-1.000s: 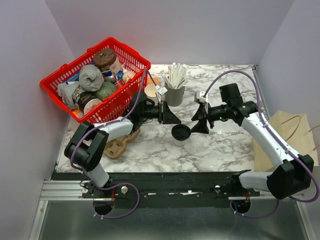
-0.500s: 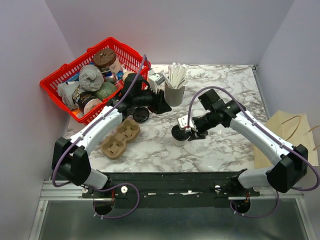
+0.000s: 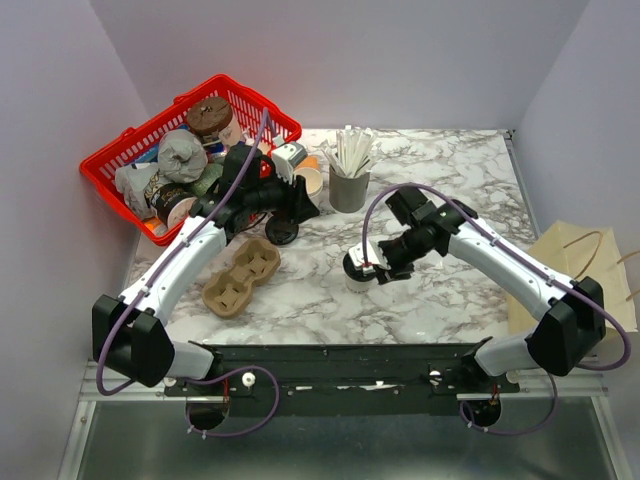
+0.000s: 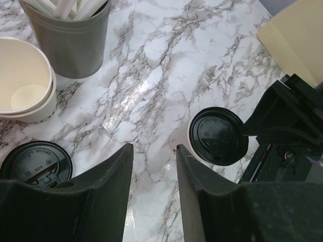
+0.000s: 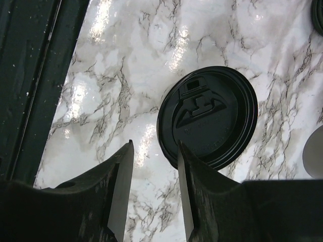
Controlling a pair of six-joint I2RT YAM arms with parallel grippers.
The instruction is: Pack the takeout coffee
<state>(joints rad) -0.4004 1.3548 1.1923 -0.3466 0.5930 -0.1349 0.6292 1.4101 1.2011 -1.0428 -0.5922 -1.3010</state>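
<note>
Takeout coffee [image 3: 356, 268], lidded, is standing upright on the marble table [image 3: 440, 170], just beside my right gripper [image 3: 378, 268]
I am reading both tools as half-parted, gripping nothing; left gripper [image 4: 154, 151] is hovering by a loose lid [image 4: 35, 164] and stacked cups [image 4: 25, 93]; only the overhead view is showing the red basket [image 3: 120, 150], the cup carrier [image 3: 240, 278] and the lilac walls

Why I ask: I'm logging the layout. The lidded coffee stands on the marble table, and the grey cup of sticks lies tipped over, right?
No: the top external view shows the grey cup of sticks standing upright. The lidded coffee does stand on the marble table.
</note>
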